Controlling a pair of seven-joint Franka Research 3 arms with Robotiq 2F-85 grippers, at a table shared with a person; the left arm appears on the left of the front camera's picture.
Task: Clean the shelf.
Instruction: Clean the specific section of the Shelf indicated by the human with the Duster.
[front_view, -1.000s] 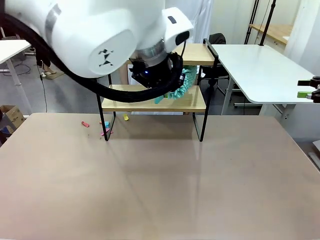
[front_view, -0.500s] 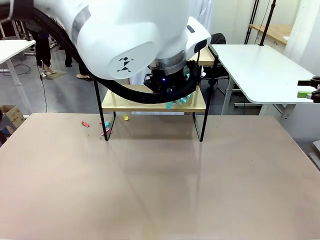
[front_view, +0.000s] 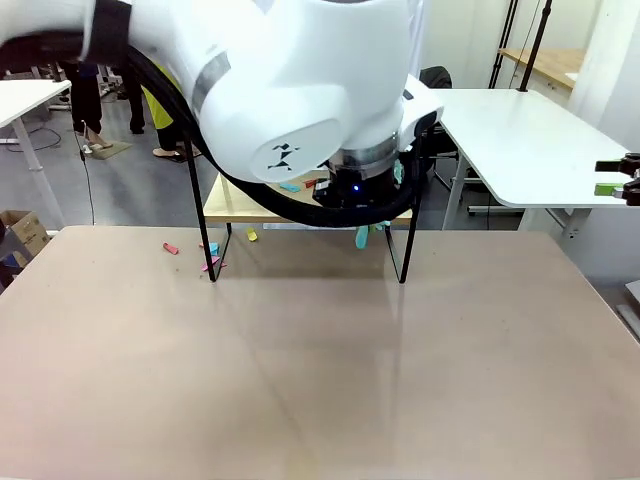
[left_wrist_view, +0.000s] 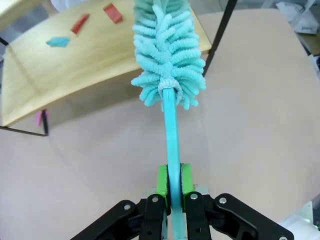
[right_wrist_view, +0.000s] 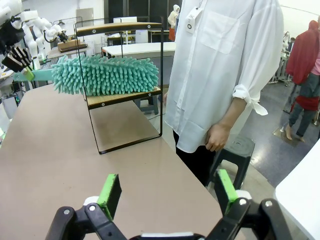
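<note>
The shelf (front_view: 240, 207) stands at the table's far side, partly behind my left arm (front_view: 300, 100). In the left wrist view my left gripper (left_wrist_view: 171, 181) is shut on the thin teal handle of a fluffy teal duster (left_wrist_view: 169, 55), whose head lies over one end of the shelf's lower board (left_wrist_view: 75, 65). Red and blue scraps (left_wrist_view: 80, 23) lie on that board. The right wrist view shows the duster (right_wrist_view: 105, 74) lying along the lower board of the shelf (right_wrist_view: 125, 96). My right gripper (right_wrist_view: 167, 192) is open with nothing in it, far off at the right (front_view: 603, 177).
Small coloured scraps (front_view: 210, 262) lie on the table by the shelf's left leg. A person in a white shirt (right_wrist_view: 225, 65) stands at the table's end beside a black stool (right_wrist_view: 235, 150). A white side table (front_view: 520, 140) is at the right.
My left arm has swung to the right along the shelf, sweeping the duster across the lower board. The duster's handle end now hangs lower, by the board's right front edge. The right gripper has stayed put.
</note>
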